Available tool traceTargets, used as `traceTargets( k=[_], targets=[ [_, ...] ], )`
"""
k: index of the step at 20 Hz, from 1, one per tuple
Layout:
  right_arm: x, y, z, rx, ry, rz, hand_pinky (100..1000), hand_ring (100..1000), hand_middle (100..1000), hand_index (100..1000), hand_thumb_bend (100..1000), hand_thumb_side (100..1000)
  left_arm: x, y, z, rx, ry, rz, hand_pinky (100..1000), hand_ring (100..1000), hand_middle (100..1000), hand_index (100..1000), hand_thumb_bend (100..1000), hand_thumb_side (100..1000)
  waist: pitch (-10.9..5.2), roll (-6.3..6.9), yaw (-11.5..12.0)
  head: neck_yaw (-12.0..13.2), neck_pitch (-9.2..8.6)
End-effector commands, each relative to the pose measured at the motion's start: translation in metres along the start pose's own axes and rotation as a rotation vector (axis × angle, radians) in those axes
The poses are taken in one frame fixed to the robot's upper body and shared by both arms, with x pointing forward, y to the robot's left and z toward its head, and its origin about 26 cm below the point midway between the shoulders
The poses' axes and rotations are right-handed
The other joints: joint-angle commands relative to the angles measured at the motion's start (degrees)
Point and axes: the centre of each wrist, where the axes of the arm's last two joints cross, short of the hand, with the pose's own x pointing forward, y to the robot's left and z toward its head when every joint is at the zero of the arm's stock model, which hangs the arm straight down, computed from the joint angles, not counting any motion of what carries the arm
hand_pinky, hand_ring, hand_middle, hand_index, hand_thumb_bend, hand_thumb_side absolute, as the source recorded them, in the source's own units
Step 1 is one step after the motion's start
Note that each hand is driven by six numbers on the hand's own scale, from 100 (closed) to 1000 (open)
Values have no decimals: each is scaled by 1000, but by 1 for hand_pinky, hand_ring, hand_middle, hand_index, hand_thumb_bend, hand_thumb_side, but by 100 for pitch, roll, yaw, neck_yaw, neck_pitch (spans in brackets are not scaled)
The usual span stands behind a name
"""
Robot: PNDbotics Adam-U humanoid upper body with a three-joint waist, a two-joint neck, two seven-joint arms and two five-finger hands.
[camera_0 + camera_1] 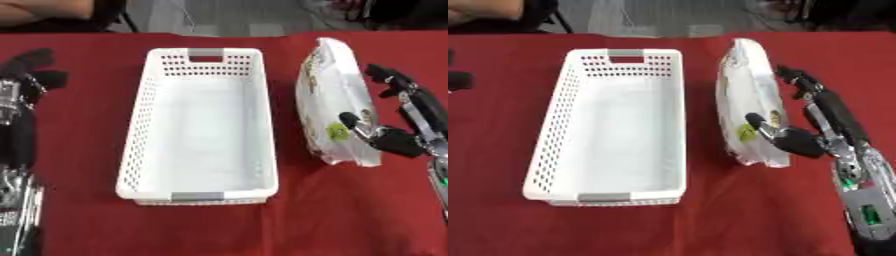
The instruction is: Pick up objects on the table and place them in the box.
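A long white perforated basket (140, 120) stands in the middle of the red table, with nothing visible inside it. Just right of it a white pouch (328, 80) with a green and yellow mark near its lower end stands tilted on its edge, apart from the basket. My right hand (807, 142) is open around the pouch, not yet holding it: the thumb is at its near face by the mark, and the fingers (394, 82) curl along its right side. At the left edge of the table my left hand (22, 80) is idle, fingers up and relaxed, holding nothing.
The red cloth (350, 215) covers the whole table. Its far edge runs just beyond the basket, with grey floor and chair legs behind. My right forearm (864, 200) lies along the lower right.
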Motion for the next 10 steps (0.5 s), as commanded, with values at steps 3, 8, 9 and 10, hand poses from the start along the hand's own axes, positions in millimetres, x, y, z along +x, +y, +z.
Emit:
traceTargets(
  k=[3, 8, 9, 10],
  targets=[
    [-4, 0, -4, 27, 0, 16, 729, 874, 879, 1000, 546, 727, 5, 3, -5, -11, -25, -9, 670, 605, 784, 741, 100, 1000, -74, -4, 5, -49, -44],
    [-10, 9, -4, 62, 17, 15, 738, 874, 880, 1000, 545, 720, 5, 3, -5, -11, -25, -9, 670, 606, 784, 741, 100, 1000, -69, -2, 8, -46, -46],
    [-10, 11, -4, 67, 19, 16, 738, 874, 880, 1000, 545, 719, 5, 3, -5, -11, -25, -9, 670, 606, 785, 741, 100, 1000, -67, -1, 8, -48, -44],
    [-11, 12, -4, 71, 21, 17, 739, 874, 880, 1000, 544, 719, 5, 2, -5, -12, -25, -9, 670, 606, 785, 741, 100, 1000, -67, -1, 7, -49, -44]
  ],
)
